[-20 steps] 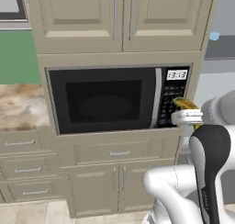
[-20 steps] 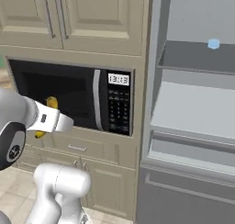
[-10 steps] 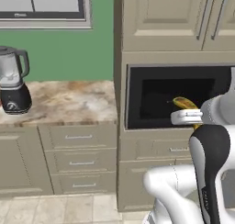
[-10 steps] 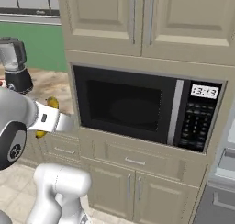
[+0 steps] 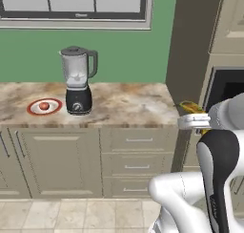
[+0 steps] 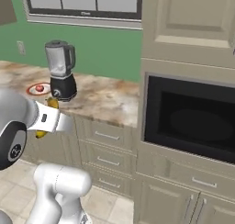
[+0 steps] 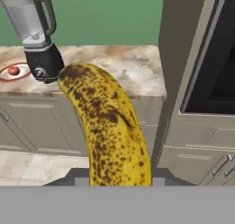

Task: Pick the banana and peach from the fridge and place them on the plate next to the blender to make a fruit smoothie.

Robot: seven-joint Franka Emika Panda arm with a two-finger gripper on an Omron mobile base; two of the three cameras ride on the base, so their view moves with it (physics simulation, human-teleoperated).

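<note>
Right now jaws pinch banana point(image 7: 108, 126), held off the bench point(image 5: 128, 105). Peach point(image 5: 44, 105) sits on plate point(image 5: 33, 111), beside blender point(image 5: 77, 81).

The black-based blender with a clear jar point(image 5: 77, 84) stands on the mottled stone counter point(image 5: 124, 105). Just left of it lies the flat red-rimmed white plate point(image 5: 44, 107), with the small round red-orange peach point(image 5: 44, 105) on it. The black-fronted built-in microwave point(image 6: 193, 120) sits right of the counter. The speckled yellow banana point(image 7: 108, 126) is nearer, before the counter's right end.
</note>
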